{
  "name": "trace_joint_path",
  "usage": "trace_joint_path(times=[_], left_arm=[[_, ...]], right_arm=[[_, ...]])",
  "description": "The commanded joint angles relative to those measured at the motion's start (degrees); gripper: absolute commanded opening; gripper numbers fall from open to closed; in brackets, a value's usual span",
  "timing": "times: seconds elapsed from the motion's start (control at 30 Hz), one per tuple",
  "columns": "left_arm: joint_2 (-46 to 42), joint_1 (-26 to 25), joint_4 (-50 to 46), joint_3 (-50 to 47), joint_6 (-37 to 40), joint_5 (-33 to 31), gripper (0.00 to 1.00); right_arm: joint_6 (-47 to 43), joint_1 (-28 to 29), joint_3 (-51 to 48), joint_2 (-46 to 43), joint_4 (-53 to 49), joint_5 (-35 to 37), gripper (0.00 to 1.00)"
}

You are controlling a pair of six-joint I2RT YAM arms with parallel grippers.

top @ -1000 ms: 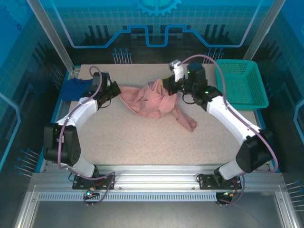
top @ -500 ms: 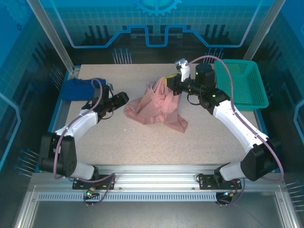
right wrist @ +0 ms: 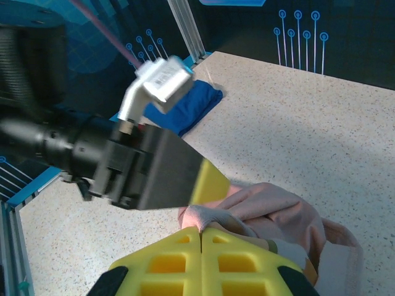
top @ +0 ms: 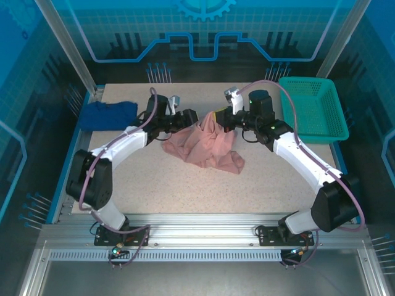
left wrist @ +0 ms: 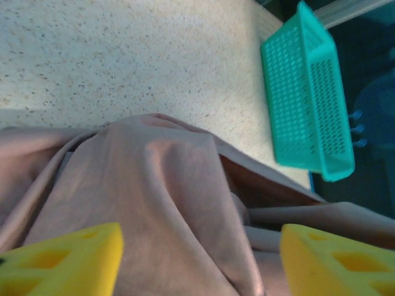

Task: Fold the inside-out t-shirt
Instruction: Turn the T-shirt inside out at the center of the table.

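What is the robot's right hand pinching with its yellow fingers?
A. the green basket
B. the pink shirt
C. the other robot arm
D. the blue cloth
B: the right gripper is shut on a fold of the pink shirt. The blue cloth lies apart at the far left of the table, and the green basket stands off to the right.

T-shirt point(top: 207, 148) in the middle of the table point(top: 185, 191), cloth point(top: 110, 114) at far left corner, basket point(top: 308, 111) at far right.
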Motion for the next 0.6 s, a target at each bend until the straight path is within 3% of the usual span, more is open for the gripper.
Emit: trace_joint_path(times=[0.0,0.2,0.23,0.4,0.57], left_arm=[[4.40,-0.58,-1.66,3.41,-0.44,3.66,0.53],[4.13,1.11,1.38,3.82,-2.29,4.87,0.04],[3.00,2.14,1.89,3.81,-2.70,4.92,0.00],[-3.47,7.73,4.82,2.40,-4.21,2.88,0.00],[-7.82,11.39,7.65,-4.78,-4.46,-1.82,0.00]], right_arm=[[-0.64,0.44,1.00,-1.45,1.53,-0.35,0.00],[0.70,-0.62,8.50,-2.74,0.63,4.53,0.00],[1.28,-0.89,10.77,-2.49,0.71,4.61,0.00],[2.95,-1.04,19.39,-3.32,2.26,4.26,0.00],[1.58,-1.65,15.81,-8.23,2.64,6.42,0.00]])
